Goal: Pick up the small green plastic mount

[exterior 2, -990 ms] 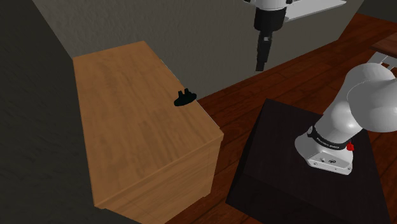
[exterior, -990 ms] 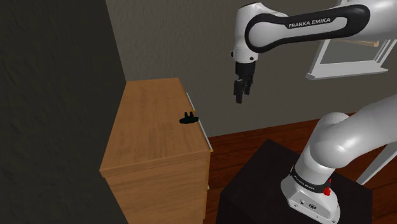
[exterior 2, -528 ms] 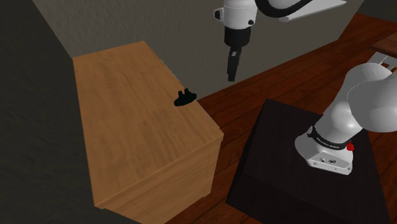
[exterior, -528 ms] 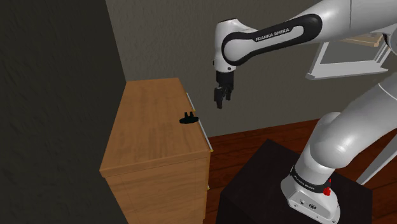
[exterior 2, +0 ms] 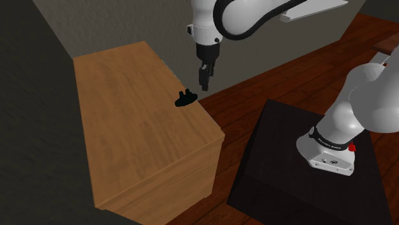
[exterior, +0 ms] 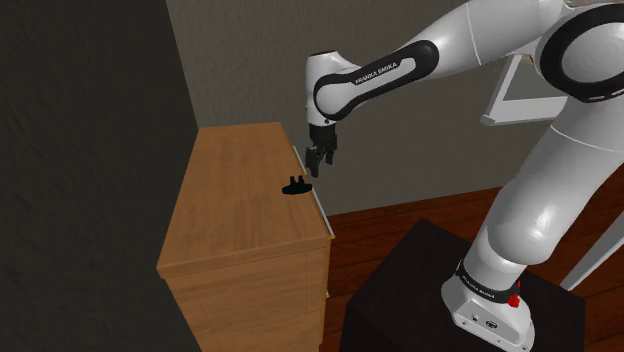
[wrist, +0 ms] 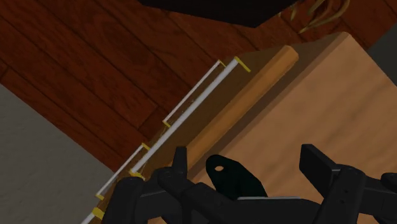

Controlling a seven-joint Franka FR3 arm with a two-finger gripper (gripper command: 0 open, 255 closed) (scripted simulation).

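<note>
The small mount [wrist: 232, 179] (dark, nearly black in these renders) lies on the wooden cabinet [exterior: 235, 200] top, close to its front edge. The gripper [wrist: 247, 162] hangs above it with fingers spread and touching nothing. In the wrist view the mount sits between them, nearer one finger, and its near end is hidden behind the gripper's body. In the shoulder view the mount's shape is hard to make out.

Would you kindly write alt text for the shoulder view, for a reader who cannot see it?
A white robot arm reaches from its dark stand at lower right, open black jaws poised close above a small dark mount near the edge of a wooden cabinet top. A grey wall stands behind.
</note>
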